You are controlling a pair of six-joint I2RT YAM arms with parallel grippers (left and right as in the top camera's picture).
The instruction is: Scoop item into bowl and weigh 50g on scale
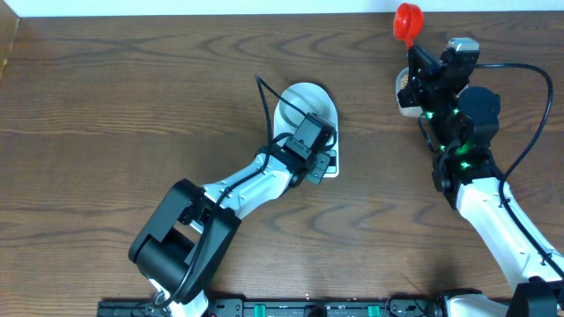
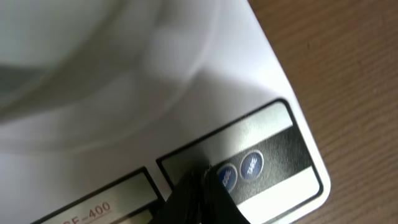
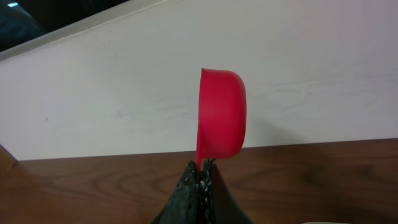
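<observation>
The white scale (image 1: 334, 170) lies mid-table with the pale bowl (image 1: 304, 101) standing on it. My left gripper (image 1: 322, 157) is shut and holds nothing. Its tip (image 2: 202, 177) rests on the scale's (image 2: 261, 74) dark panel, right against the left of two round blue buttons (image 2: 227, 178). The bowl (image 2: 74, 50) is a blur at the upper left of the left wrist view, and I cannot see inside it. At the far right, my right gripper (image 3: 202, 167) is shut on the handle of a red scoop (image 3: 221, 112), which is turned on its side above the table. A few tan beans (image 1: 404, 82) show under the right arm.
A clear tub (image 1: 405, 104) holding the beans sits at the back right, mostly hidden by my right arm. The red scoop (image 1: 407, 19) hangs near the table's back edge by the white wall. A black rail runs along the front edge.
</observation>
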